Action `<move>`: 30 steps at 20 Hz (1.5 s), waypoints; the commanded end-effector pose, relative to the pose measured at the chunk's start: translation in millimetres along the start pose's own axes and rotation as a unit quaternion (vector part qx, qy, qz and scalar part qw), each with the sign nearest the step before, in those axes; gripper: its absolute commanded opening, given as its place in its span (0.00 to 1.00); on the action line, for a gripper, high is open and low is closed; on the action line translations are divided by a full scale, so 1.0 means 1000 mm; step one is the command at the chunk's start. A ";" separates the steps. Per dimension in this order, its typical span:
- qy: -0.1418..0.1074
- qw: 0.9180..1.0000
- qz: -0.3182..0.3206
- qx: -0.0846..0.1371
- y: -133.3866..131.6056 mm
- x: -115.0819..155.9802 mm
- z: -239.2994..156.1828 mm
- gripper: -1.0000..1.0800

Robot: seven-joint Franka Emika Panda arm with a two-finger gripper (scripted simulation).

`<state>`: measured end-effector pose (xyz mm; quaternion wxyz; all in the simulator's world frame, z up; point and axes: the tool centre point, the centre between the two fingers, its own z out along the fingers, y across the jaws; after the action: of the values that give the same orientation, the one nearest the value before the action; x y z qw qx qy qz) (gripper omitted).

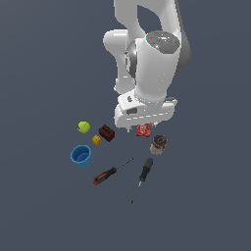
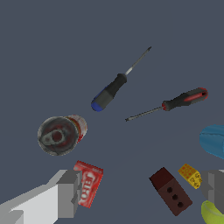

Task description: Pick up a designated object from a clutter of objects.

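Observation:
The designated object, a small tin can [image 1: 158, 144] [image 2: 60, 134] with a red-and-white label and a dull metal top, stands upright on the floor at the exterior view's right end of the clutter. My gripper [image 1: 142, 128] [image 2: 140, 192] hovers above the floor, up and to the exterior view's left of the can. It is over the flat red packet [image 1: 143, 130] [image 2: 89, 183] and is open with nothing held. Its two grey fingers [image 2: 65, 192] are spread wide, and the can lies outside them.
A dark red brick [image 1: 107, 132] [image 2: 171, 191], tiny yellow cube [image 1: 97, 140] [image 2: 190, 175], yellow-green ball [image 1: 84, 127] and blue cup [image 1: 81, 155] [image 2: 213, 140] lie to the exterior view's left. A red-handled screwdriver [image 1: 105, 175] [image 2: 183, 99] and a blue-and-black one [image 1: 145, 169] [image 2: 109, 92] lie nearer the front.

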<state>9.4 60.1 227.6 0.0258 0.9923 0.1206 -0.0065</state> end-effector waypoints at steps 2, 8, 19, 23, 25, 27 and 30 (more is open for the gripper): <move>0.004 0.999 -0.048 0.005 -0.033 0.006 0.030 0.96; 0.009 0.994 -0.111 0.015 -0.079 0.008 0.070 0.96; 0.012 0.988 -0.149 0.023 -0.108 0.005 0.094 0.96; 0.013 0.988 -0.150 0.023 -0.109 0.005 0.099 0.96; 0.013 0.988 -0.150 0.023 -0.109 0.005 0.106 0.96; 0.013 0.988 -0.150 0.023 -0.110 0.005 0.115 0.96; 0.013 0.988 -0.151 0.023 -0.111 0.004 0.130 0.96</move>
<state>-13.4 161.9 99.5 0.0000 0.9632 0.2688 -0.0003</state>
